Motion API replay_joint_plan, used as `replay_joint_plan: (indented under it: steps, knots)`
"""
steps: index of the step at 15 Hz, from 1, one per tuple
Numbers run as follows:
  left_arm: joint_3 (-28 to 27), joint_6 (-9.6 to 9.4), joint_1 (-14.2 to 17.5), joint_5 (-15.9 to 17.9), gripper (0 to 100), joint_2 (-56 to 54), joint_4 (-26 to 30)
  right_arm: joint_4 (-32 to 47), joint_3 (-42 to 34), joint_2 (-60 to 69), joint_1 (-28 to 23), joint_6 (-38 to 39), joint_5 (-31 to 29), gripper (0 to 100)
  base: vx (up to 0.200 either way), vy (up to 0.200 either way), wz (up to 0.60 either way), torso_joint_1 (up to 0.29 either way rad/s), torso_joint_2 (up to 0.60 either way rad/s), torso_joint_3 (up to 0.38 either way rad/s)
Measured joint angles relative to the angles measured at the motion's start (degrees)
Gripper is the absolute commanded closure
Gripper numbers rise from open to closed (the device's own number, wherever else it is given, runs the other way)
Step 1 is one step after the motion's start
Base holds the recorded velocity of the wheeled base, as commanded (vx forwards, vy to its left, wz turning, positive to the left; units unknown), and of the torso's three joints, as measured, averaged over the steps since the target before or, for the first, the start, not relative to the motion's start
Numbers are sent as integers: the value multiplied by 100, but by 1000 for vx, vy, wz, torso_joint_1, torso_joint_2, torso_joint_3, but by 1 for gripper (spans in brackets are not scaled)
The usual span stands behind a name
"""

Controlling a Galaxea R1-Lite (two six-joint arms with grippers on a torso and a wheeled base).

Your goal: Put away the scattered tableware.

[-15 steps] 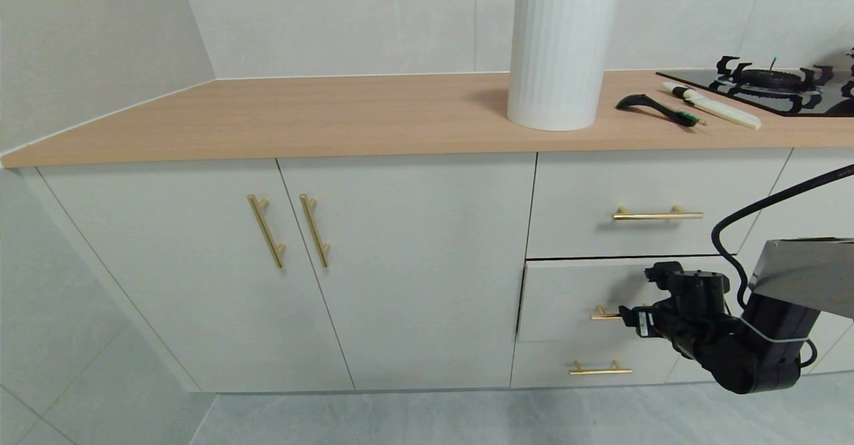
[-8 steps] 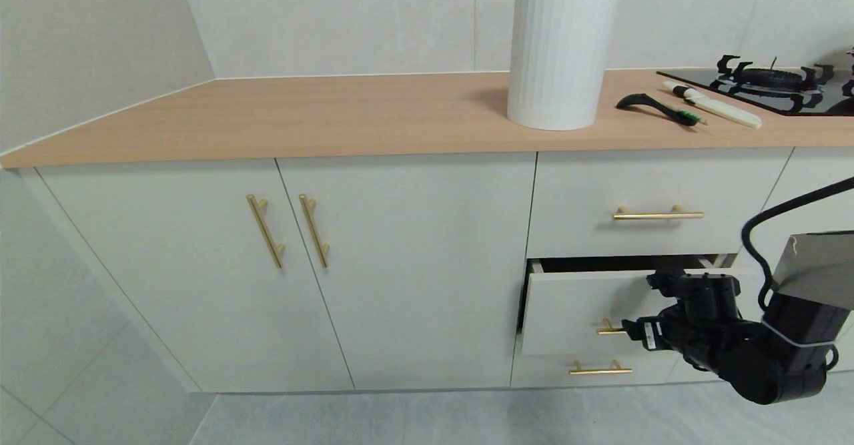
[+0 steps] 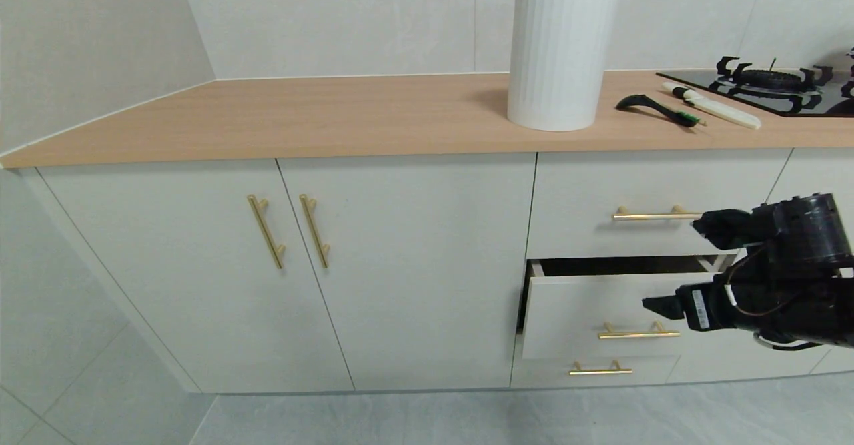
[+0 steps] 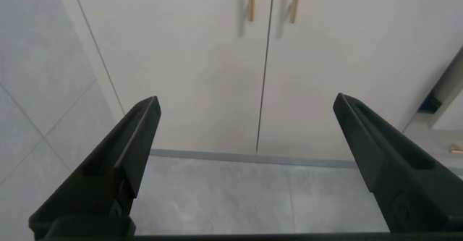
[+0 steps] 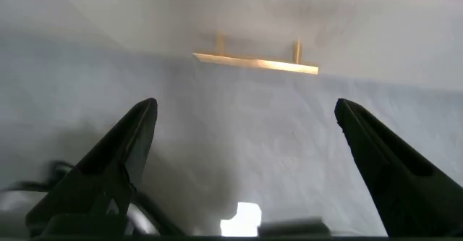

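Middle drawer ajar, both my pincers spread wide
My left gripper (image 4: pixel 246 170) hangs with its fingers apart before the double cabinet doors (image 4: pixel 181 67), which sit below and left of the white ribbed canister (image 3: pixel 564 55); the tableware, a black-handled utensil (image 3: pixel 657 108) and a white utensil (image 3: pixel 714 107), lies on the countertop (image 3: pixel 333 115) just right of that canister; below the canister the middle drawer (image 3: pixel 580 311) stands partly open, and my right gripper (image 3: pixel 687 263) hovers by the drawer's right end, fingers apart and holding nothing
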State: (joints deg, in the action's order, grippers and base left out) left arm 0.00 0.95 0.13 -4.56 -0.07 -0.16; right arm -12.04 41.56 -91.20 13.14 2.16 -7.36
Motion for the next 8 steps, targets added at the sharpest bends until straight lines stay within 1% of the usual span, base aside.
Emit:
replay_joint_plan:
  steps: [2, 4, 8]
  knots:
    - [0, 0, 2, 2, 0, 0, 0, -51, 249, 60, 66, 238, 66, 0, 0, 0, 0, 0, 0, 0]
    - [0, -2, 0, 2, 0, 0, 0, -325, 391, -108, 91, 352, 94, 0, 0, 0, 0, 0, 0, 0]
    - [0, 0, 0, 0, 0, 0, 0, -955, 378, -660, 68, 364, 74, 0, 0, 0, 0, 0, 0, 0]
